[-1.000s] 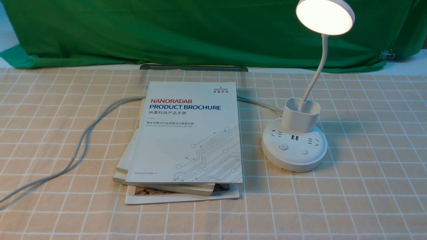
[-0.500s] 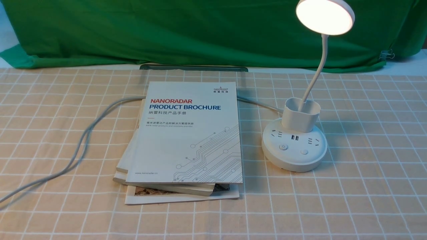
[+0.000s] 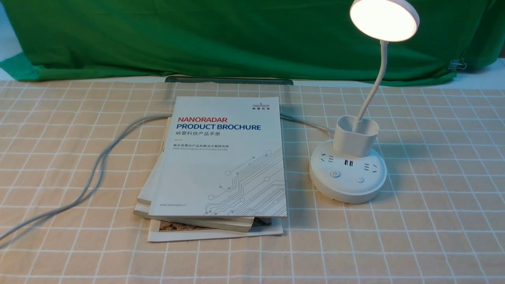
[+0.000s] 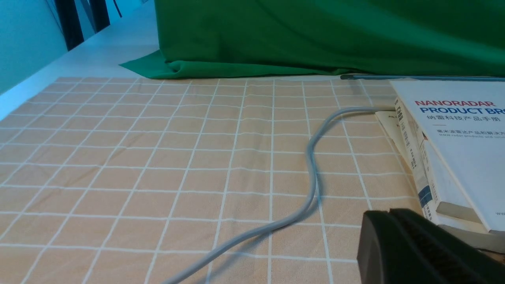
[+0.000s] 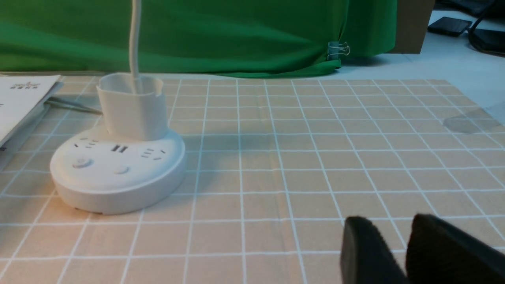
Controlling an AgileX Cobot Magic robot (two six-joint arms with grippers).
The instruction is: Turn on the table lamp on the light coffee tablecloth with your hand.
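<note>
The white table lamp stands on the light coffee tablecloth (image 3: 434, 197) at the right. Its disc head (image 3: 384, 19) glows, and its round base (image 3: 347, 179) shows sockets and two buttons. The base also shows in the right wrist view (image 5: 118, 173). Neither arm shows in the front view. My right gripper (image 5: 390, 221) hovers low over the cloth, well to the lamp's right, its fingertips a small gap apart and empty. My left gripper (image 4: 388, 215) is shut and empty, low over the cloth short of the books.
A stack of books topped by a white brochure (image 3: 221, 165) lies left of the lamp. The lamp's grey cable (image 3: 98, 165) runs under it and off to the left. A green backdrop cloth (image 3: 197, 35) hangs behind, with a dark flat bar (image 3: 229, 80) at its foot.
</note>
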